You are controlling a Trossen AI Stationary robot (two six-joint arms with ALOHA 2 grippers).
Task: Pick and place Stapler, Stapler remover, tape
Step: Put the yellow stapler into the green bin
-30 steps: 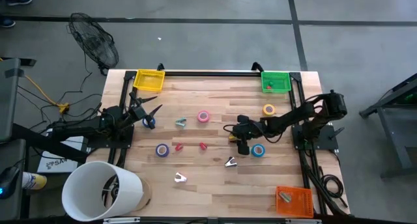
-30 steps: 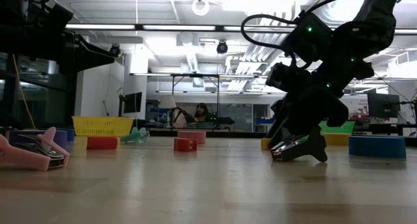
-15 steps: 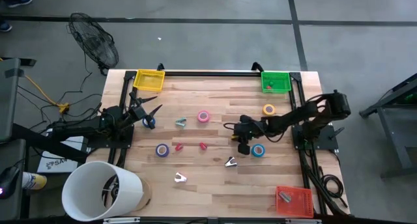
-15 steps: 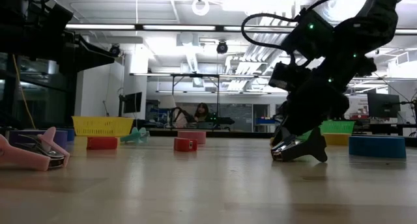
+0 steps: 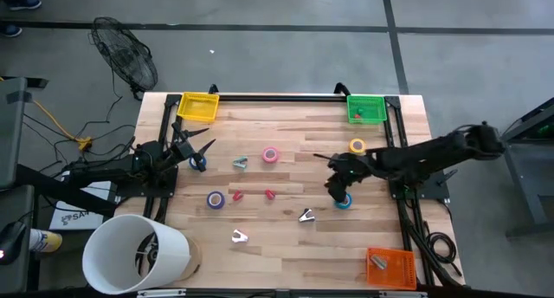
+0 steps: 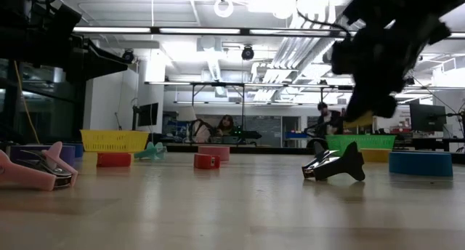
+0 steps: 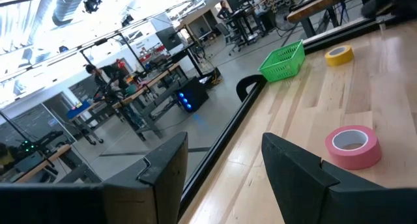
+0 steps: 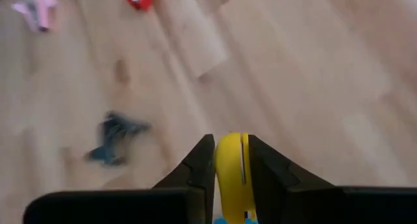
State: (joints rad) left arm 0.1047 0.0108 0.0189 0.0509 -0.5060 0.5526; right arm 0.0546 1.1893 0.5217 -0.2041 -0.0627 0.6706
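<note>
A small yellow stapler [image 8: 229,167] sits pinched between the fingers of the right pincer [image 5: 336,187], lifted clear of the desk [image 5: 286,246] at about four o'clock from the desk's middle. Just beside it, toward four o'clock, lies a blue tape roll [image 5: 344,201]; a black staple remover [image 6: 334,166] rests on the wood toward seven o'clock. Farther off at one o'clock are a yellow tape roll [image 5: 357,145] and the green basket [image 5: 366,108]. An orange basket [image 5: 388,267] sits in the five o'clock corner. Over at nine o'clock the left pincer [image 5: 197,149] waits with fingers spread, near another blue tape roll [image 7: 353,146].
</note>
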